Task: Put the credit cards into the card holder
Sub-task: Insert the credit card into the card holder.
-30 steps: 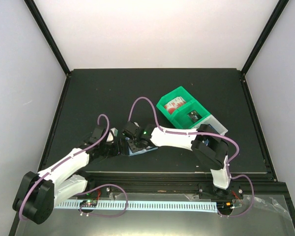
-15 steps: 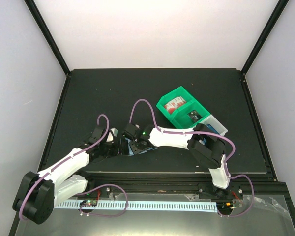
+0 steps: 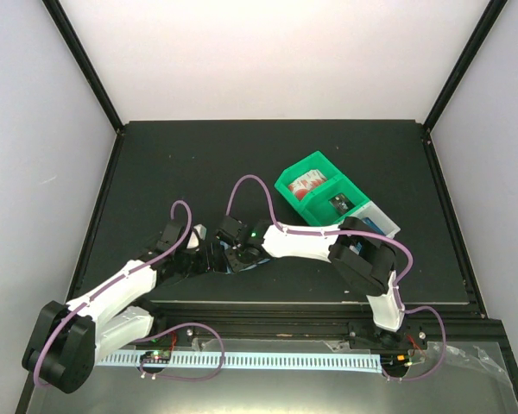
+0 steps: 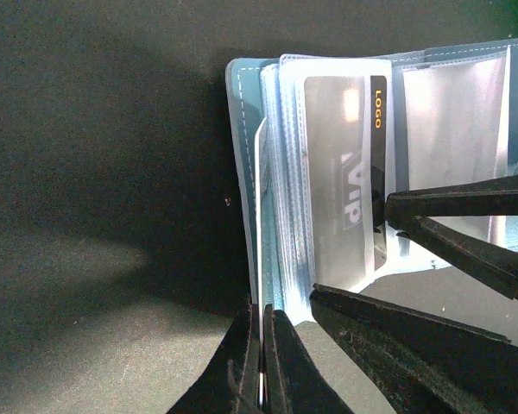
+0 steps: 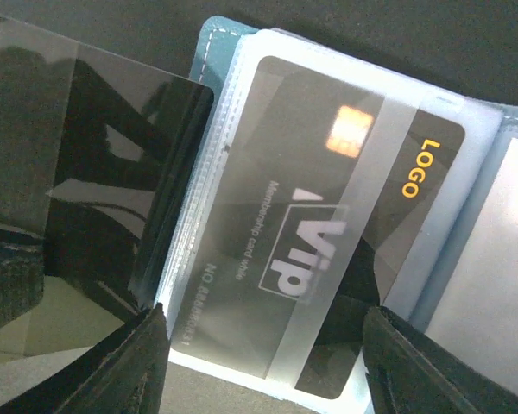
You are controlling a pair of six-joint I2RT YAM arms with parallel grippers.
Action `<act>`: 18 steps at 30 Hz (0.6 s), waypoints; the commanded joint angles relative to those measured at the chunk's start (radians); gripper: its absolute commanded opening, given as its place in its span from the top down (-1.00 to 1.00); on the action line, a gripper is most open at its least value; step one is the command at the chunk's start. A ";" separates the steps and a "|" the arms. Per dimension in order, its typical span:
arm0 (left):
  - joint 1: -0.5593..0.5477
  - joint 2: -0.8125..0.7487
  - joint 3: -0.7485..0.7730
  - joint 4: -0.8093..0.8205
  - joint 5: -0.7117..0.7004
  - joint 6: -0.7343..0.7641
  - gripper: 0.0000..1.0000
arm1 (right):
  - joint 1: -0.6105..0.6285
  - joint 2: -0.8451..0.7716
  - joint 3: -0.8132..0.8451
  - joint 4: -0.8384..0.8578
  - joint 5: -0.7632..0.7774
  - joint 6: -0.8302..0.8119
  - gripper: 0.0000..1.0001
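Pale walls are enclosing a black desk, and a green bin is sitting well right of centre. The card holder is lying open near the desk's front edge, between the two wrists. A dark credit card marked VIP and LOGO is resting under one of its clear sleeves.

The left end effector is pinching its fingers together on a thin clear page of the card holder, holding it up and back from the card. The right end effector is standing with its fingers apart, one on each side of the card's near end; no clear grip on the card is showing.

The step looks like seating this card fully. Doing it well probably means pushing it straight along the sleeve, flat and square, while the left pinch is stopping the soft pages from sliding or buckling.

The left arm is reaching low and forward from its base. The right arm is bending at the elbow, its forearm stretching leftward across to meet the left arm.
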 commanded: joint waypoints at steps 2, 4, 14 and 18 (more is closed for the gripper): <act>0.005 -0.012 -0.014 -0.002 -0.003 -0.005 0.97 | 0.000 0.023 -0.008 0.048 -0.032 -0.015 -0.34; 0.005 -0.012 -0.014 -0.001 -0.002 -0.005 0.97 | 0.000 0.021 -0.011 0.057 -0.036 -0.024 -0.44; 0.006 -0.012 -0.016 -0.003 -0.004 -0.008 0.97 | 0.005 0.044 0.007 0.011 0.058 -0.050 -0.58; 0.006 -0.016 -0.016 -0.006 -0.006 -0.011 0.97 | 0.017 0.061 0.020 -0.007 0.098 -0.058 -0.58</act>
